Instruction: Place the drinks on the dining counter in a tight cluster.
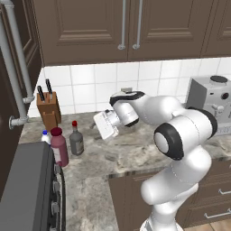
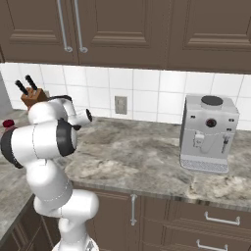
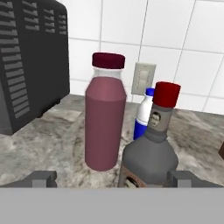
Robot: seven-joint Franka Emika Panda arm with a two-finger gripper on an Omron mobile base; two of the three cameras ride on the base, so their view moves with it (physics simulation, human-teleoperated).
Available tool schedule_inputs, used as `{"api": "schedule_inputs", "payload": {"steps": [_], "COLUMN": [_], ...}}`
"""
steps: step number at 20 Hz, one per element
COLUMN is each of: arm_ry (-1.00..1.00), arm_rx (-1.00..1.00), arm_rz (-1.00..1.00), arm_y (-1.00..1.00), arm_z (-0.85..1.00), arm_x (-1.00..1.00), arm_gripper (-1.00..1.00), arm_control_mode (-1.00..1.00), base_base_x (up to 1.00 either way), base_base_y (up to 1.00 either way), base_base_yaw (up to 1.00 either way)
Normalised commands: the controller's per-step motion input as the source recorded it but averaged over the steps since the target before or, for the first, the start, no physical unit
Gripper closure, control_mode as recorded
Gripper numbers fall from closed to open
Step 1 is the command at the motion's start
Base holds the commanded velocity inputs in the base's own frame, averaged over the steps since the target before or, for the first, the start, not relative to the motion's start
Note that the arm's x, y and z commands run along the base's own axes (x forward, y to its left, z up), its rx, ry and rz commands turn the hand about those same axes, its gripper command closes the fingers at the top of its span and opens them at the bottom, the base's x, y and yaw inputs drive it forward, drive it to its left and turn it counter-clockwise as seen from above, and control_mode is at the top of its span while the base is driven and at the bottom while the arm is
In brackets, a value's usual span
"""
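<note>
My forearm reaches level toward the knife block (image 1: 48, 109), claw (image 3: 112, 178) spread wide and empty before the red-capped bottle (image 3: 150, 151), maroon bottle (image 3: 104, 117) and blue-capped bottle (image 3: 144, 114) clustered on the kitchen counter (image 1: 135, 151); the right base view adds a coffee machine (image 2: 208, 132).

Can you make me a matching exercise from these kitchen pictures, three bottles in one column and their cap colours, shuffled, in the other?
Column one:
1. tall maroon bottle
2. small grey-brown glass bottle
3. small white bottle

Column two:
A. blue cap
B. maroon cap
C. red cap

Pairs: 1-B, 2-C, 3-A
</note>
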Motion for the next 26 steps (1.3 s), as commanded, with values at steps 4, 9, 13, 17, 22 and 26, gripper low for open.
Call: {"api": "schedule_inputs", "payload": {"steps": [4,9,13,17,22,26], "arm_ry": [0.00,0.00,0.00,0.00,0.03,0.00], "arm_rx": [0.00,0.00,0.00,0.00,0.00,0.00], "arm_rz": [0.00,0.00,0.00,0.00,0.00,0.00], "arm_y": [0.13,0.09,0.10,0.09,0.11,0.00], "arm_z": [0.00,0.00,0.00,-0.09,-0.19,-0.20], "arm_x": [0.20,0.19,0.08,0.03,0.06,0.04], "arm_gripper": [-1.00,-1.00,-1.00,-1.00,-1.00,-1.00], "arm_control_mode": [-1.00,-1.00,-1.00,-1.00,-1.00,-1.00], "base_base_x": [0.00,0.00,0.00,0.00,0.00,0.00], "base_base_y": [0.00,0.00,0.00,0.00,0.00,0.00], "base_base_yaw": [0.00,0.00,0.00,0.00,0.00,0.00]}}
